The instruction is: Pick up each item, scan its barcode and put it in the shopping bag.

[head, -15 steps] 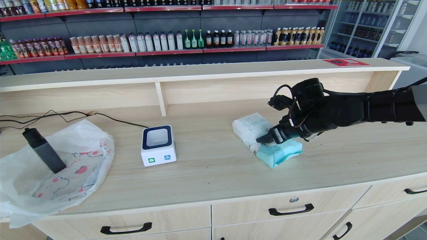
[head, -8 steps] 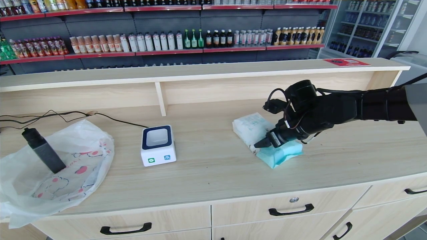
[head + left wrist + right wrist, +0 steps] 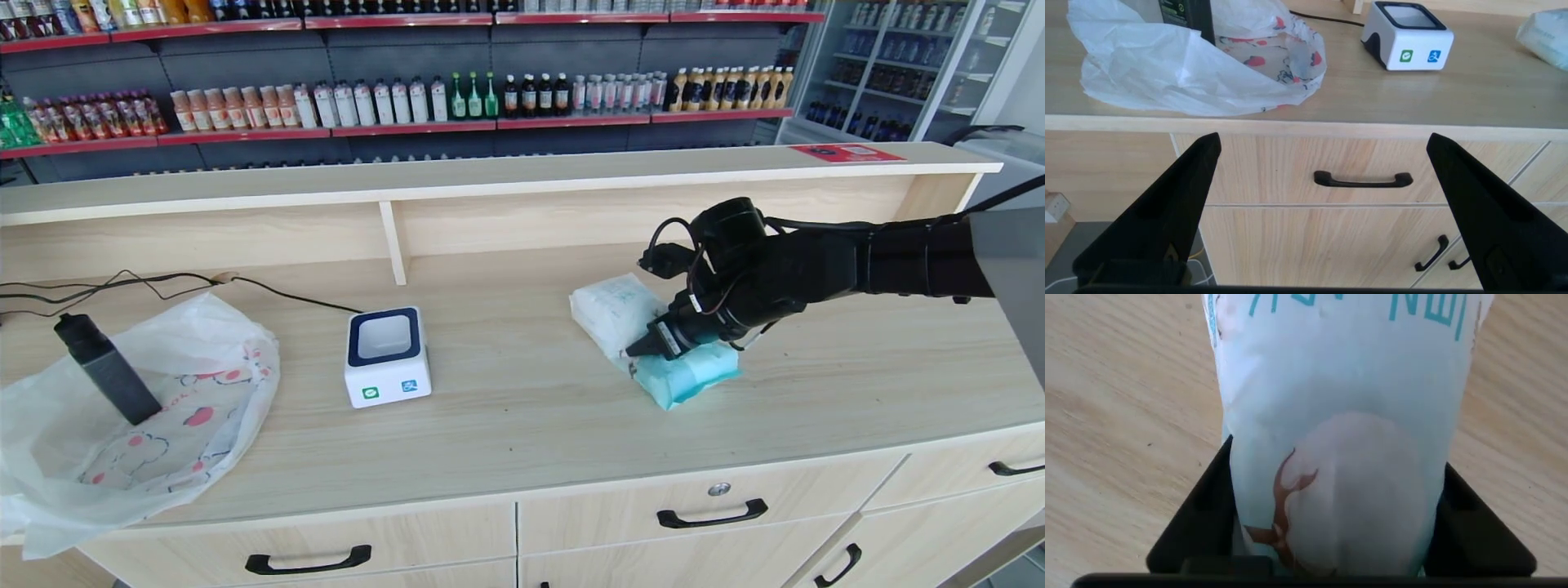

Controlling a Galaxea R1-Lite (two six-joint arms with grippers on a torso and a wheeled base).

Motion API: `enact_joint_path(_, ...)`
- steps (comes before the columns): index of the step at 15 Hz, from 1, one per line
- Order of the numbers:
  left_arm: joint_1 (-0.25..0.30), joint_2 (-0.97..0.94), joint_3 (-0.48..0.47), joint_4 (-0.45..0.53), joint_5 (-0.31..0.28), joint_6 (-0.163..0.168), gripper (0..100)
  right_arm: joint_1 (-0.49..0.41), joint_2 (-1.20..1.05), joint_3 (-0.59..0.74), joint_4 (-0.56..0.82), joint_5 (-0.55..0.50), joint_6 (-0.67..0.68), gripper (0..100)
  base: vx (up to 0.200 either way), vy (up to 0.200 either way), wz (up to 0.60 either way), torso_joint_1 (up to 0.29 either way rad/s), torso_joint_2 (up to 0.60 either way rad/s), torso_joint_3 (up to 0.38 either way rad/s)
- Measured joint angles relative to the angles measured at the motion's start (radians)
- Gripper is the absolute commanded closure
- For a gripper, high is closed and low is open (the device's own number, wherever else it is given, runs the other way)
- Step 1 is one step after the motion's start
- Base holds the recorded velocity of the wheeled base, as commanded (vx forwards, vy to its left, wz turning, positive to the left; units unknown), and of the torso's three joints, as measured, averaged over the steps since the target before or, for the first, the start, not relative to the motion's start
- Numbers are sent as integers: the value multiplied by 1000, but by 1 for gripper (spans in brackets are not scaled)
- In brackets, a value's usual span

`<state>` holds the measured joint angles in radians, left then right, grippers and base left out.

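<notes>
Surface (image 3: 522, 433) holds one scanner (image 3: 386, 355), one bag (image 3: 122, 465) with one bottle (image 3: 106, 367), 9 o'clock from one tissue pack (image 3: 612, 306) your right fingers (image 3: 1196, 531) are closing on; left fingers (image 3: 1159, 220) wide.

Shop: drink shelves (image 3: 408, 129), checkout counter (image 3: 522, 425)

A light wooden shop counter (image 3: 506, 425) with a raised back ledge (image 3: 490, 175) had black-handled drawers (image 3: 612, 531) below. Behind it stood dark grey red-edged shelving (image 3: 408, 129) lined with bottled drinks (image 3: 367, 102). Glass-doored coolers (image 3: 890, 73) stood at the right.
</notes>
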<state>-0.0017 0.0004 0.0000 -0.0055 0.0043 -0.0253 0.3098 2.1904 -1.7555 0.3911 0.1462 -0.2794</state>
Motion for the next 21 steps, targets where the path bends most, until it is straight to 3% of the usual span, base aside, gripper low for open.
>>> enact_joint_path(8,0,0,0,0,0,0,0,-6,-47,22,9,0,50,100,0,0,0,0,0,0)
enact_joint_path(13,1,0,0,3,0,-3,0,8,-224,160,-38,-3,74,100,0,0,0,0,0,0)
enact_joint_path(18,0,0,0,3,1,-4,0,106,-495,448,-148,-75,142,100,0,0,0,0,0,0)
enact_joint_path(21,0,0,0,3,0,-4,0,231,-597,530,-198,-127,337,100,0,0,0,0,0,0)
